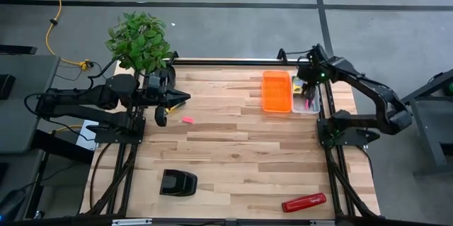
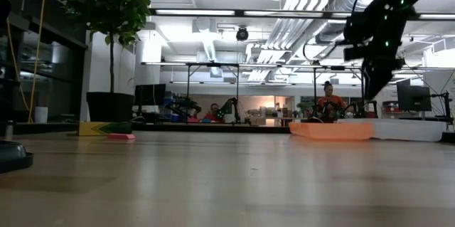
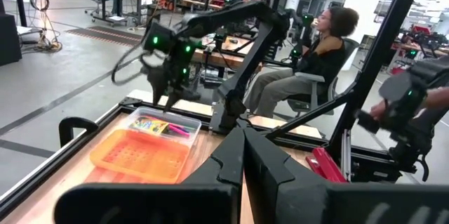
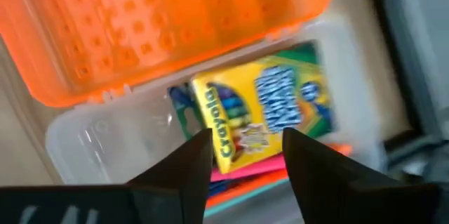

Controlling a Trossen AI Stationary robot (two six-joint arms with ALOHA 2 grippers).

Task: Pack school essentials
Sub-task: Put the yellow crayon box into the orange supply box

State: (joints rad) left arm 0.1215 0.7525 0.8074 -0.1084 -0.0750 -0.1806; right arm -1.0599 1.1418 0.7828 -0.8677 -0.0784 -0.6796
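— Crayon box lies right under the right gripper, whose jaws stand open above it, gripping nothing?
— Yes, it rests in the clear case beside the orange lid, at the table's far right edge.
— And elsewhere?
— Left gripper waits closed at the far left; pink eraser lies near it. Bare wood between.

**Wide open middle, crowded far-right corner**

The table is lying mostly bare across its middle. A pink eraser is sitting near the left gripper. A black block and red stapler are occupying the near edge. The orange lid and clear case are filling the far-right corner.
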